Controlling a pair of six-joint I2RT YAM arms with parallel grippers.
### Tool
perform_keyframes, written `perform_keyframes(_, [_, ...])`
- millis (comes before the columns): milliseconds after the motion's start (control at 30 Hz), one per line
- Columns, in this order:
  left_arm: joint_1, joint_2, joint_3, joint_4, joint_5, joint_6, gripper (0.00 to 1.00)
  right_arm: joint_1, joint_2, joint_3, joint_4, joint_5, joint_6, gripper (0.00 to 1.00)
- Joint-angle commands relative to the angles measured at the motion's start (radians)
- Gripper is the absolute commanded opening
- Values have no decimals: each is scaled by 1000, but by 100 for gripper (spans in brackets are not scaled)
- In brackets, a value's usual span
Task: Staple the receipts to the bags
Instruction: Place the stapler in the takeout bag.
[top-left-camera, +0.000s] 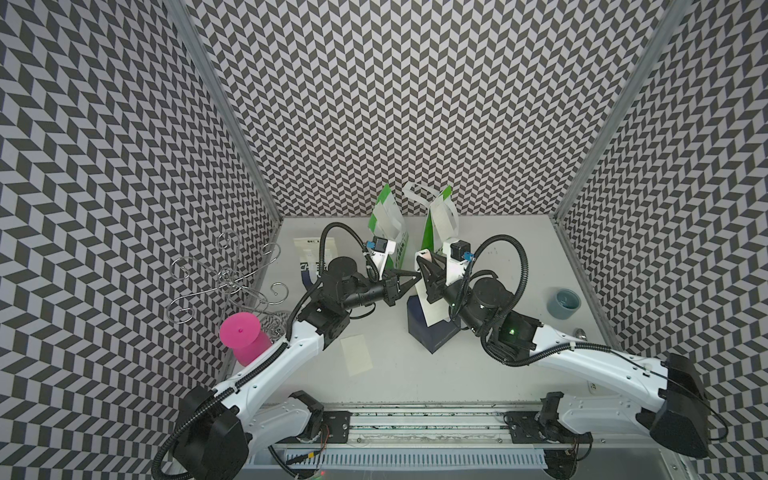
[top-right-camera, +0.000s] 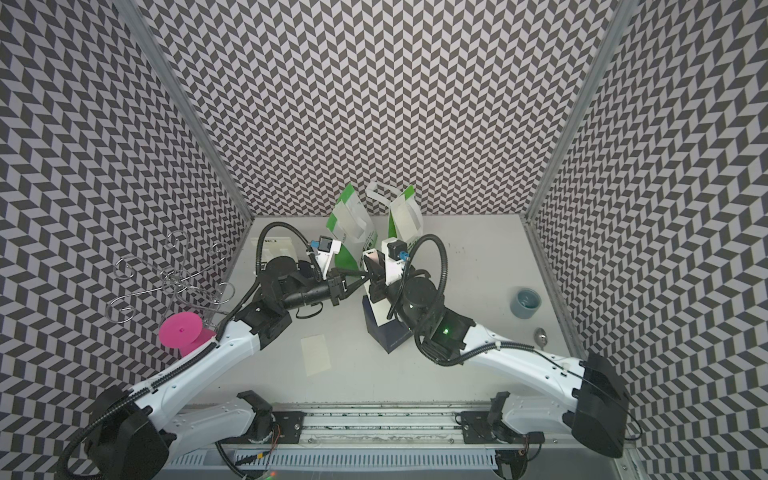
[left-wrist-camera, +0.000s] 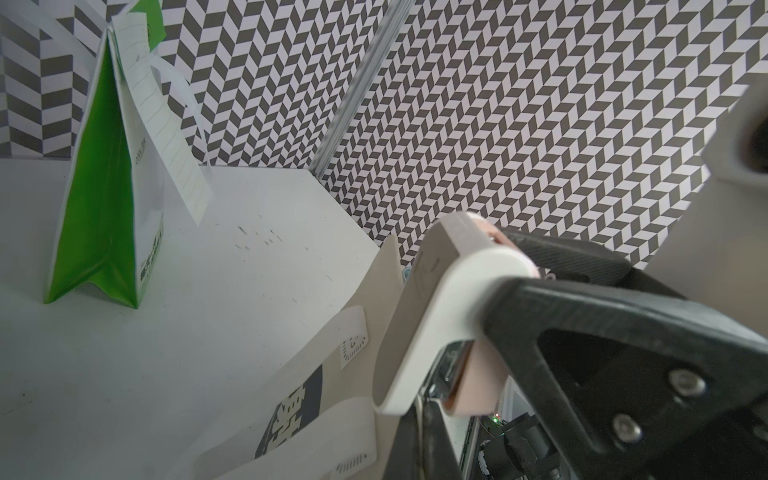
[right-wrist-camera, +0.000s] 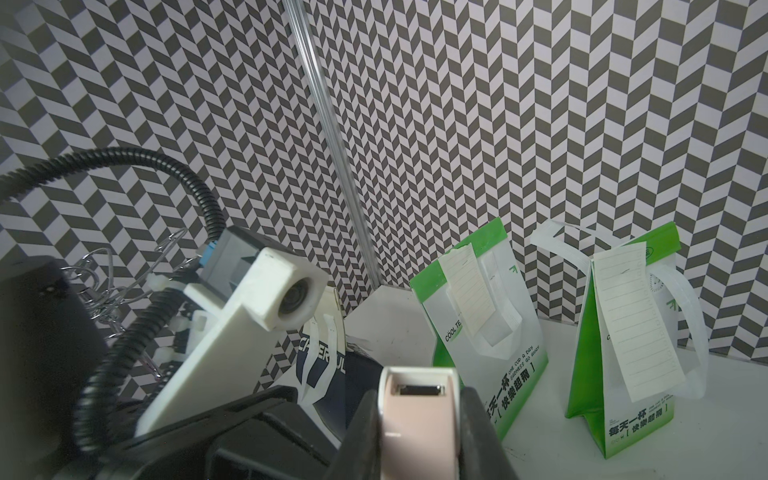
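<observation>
Two green-and-white bags (right-wrist-camera: 478, 332) (right-wrist-camera: 636, 353) stand at the back, each with a receipt (right-wrist-camera: 469, 291) (right-wrist-camera: 631, 316) hanging from its top. My right gripper (right-wrist-camera: 417, 399) is shut on a pink-and-white stapler (top-left-camera: 424, 255) at the top of a navy-and-cream bag (top-left-camera: 432, 332), which has a receipt (top-left-camera: 434, 309) lying down its face. My left gripper (top-left-camera: 414, 275) is shut, its tip against the stapler's front (left-wrist-camera: 449, 291). Whether it pinches paper is hidden. Another navy bag (top-left-camera: 308, 266) stands at the back left. A loose receipt (top-left-camera: 356, 353) lies flat in front.
A wire hook stand (top-left-camera: 224, 274) and a pink cup (top-left-camera: 243, 332) are by the left wall. A blue-grey cup (top-left-camera: 567, 303) and a small metal object (top-left-camera: 579, 332) sit at the right edge. Patterned walls close three sides.
</observation>
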Motion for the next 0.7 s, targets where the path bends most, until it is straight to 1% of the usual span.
perform_keyframes(0, [3,-47,46,81,-53,49,0,9,-23,17,-72,-8,10,0])
perform_keyframes(200, [1,-62,37,108,-67,67,0,9,-25,26,-105,-24,10,0])
perform_keyframes(367, [-3,-61,19,171,-56,79,0,9,-21,42,-142,-35,13,0])
perform_keyframes(400, [-7,-61,20,176,-52,95,0,9,-16,50,-158,-42,12,2])
perform_keyframes(467, [-12,-57,31,152,-44,144,0,9,-14,61,-186,-62,12,16])
perform_keyframes(533, [-12,-55,34,140,-30,192,0,9,-33,56,-195,-69,18,37])
perform_keyframes(567, [-12,-53,36,128,-24,211,0,9,-45,54,-202,-69,20,45])
perform_keyframes(633, [-11,-46,46,85,-15,258,0,9,-78,53,-229,-70,25,53])
perform_keyframes(667, [-7,-42,47,73,-1,277,0,9,-94,49,-241,-72,24,55])
